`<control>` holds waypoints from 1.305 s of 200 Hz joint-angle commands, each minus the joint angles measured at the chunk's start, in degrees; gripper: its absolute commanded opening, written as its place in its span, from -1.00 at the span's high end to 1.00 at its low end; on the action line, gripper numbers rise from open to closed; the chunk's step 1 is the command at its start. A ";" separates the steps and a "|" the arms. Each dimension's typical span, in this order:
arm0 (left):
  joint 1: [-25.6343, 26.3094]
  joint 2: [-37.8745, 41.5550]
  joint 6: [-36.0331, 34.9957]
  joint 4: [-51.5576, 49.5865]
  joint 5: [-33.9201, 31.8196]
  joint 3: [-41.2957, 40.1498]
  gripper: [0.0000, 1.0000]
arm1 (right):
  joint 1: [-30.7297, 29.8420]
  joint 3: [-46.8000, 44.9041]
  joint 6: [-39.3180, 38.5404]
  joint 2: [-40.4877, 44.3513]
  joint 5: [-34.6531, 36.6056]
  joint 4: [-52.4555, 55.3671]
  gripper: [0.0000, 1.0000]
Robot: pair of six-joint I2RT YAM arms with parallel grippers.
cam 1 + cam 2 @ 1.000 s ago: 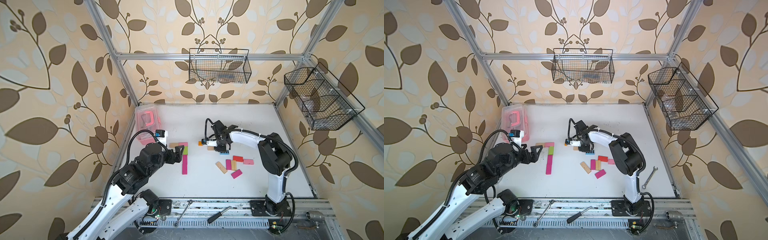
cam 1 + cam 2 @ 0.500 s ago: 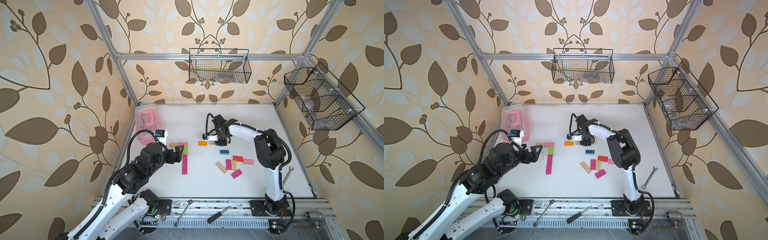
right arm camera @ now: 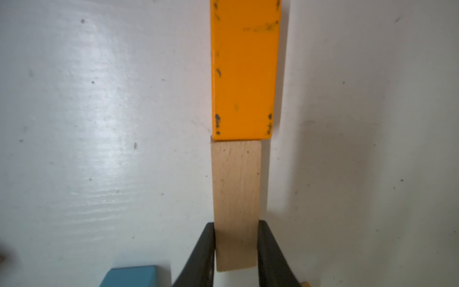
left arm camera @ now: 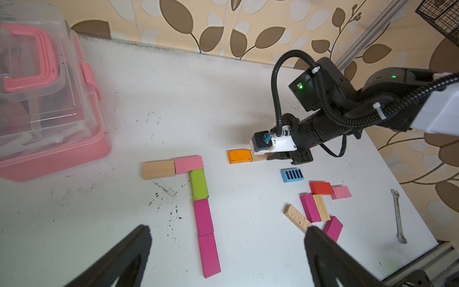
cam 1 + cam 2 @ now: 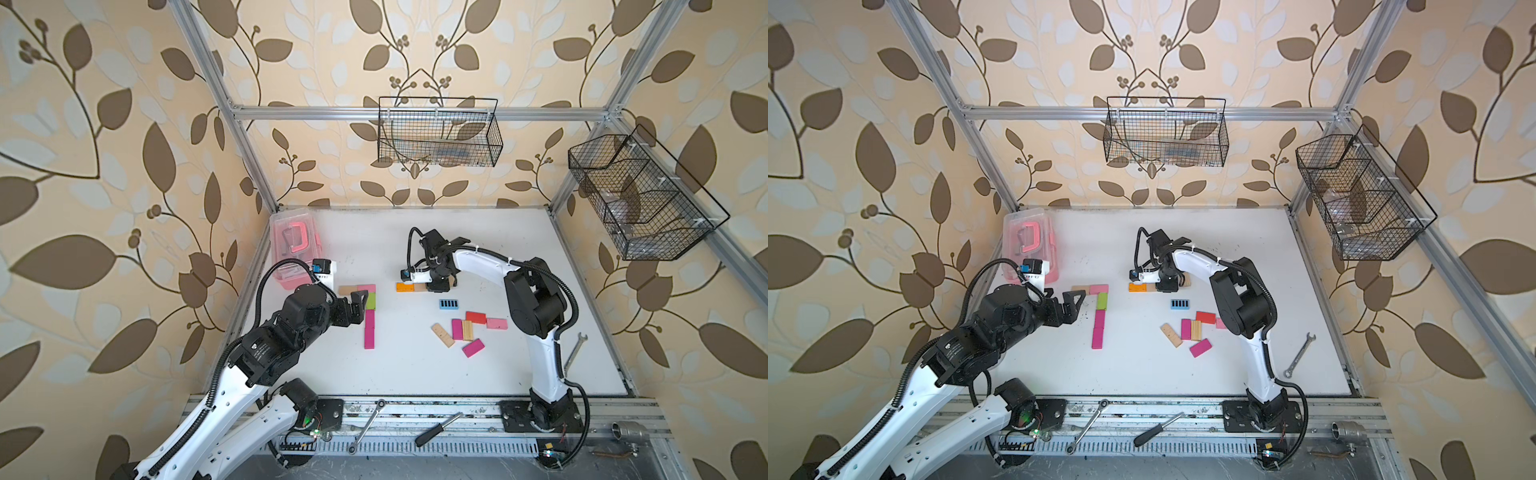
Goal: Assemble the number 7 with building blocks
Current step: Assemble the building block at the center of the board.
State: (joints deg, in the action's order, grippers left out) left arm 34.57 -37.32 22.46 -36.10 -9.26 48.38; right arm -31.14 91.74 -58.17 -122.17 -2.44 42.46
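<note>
The white table (image 5: 415, 374) carries everything. At its far left corner stands a pink translucent box (image 5: 293, 245), well apart from the blocks.

The left tool (image 5: 1073, 308) has its fingers spread wide with nothing between them. It hangs much higher than the figure laid out on the table. That figure is a bar made of a wood bar block (image 4: 159, 169) touching a pink bar block (image 4: 188, 164). From the pink one a stem runs toward the robot: a lime green block (image 4: 199, 184), then an upper magenta block (image 4: 203, 217) and a lower magenta block (image 4: 209, 256), end to end.

The right tool (image 3: 236, 231) is low at mid-table, pinching the held wood block (image 3: 236, 186) by its long sides near one end. The block's other end touches an orange block (image 3: 244, 69), and the two lie in one line, between the figure and the right tool.

A loose cluster (image 5: 469, 330) of red, pink, magenta and wood blocks lies near the right arm's base, well apart from both tools. The blue striped block (image 5: 449, 304) lies alone between that cluster and the right tool.
</note>
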 commanded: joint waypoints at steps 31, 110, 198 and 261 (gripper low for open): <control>0.50 -0.03 -0.49 0.81 -0.78 1.37 -0.98 | -0.20 1.66 -0.48 -1.40 -1.70 1.94 0.37; 0.55 0.05 -0.45 0.68 -0.85 1.37 -0.98 | 0.02 3.59 0.16 -2.97 -1.96 2.71 0.39; 0.55 -0.25 -0.53 0.94 -0.94 1.28 -0.98 | -0.03 4.10 0.20 -2.65 -2.27 2.95 0.25; 0.51 -0.65 -0.48 0.89 -0.97 1.40 -0.98 | 2.17 0.07 6.44 6.32 -8.38 -1.02 -0.05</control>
State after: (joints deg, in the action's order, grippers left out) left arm 34.57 -37.91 22.46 -36.10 -9.41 48.38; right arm -30.22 94.11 -54.96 -122.39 -5.78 42.74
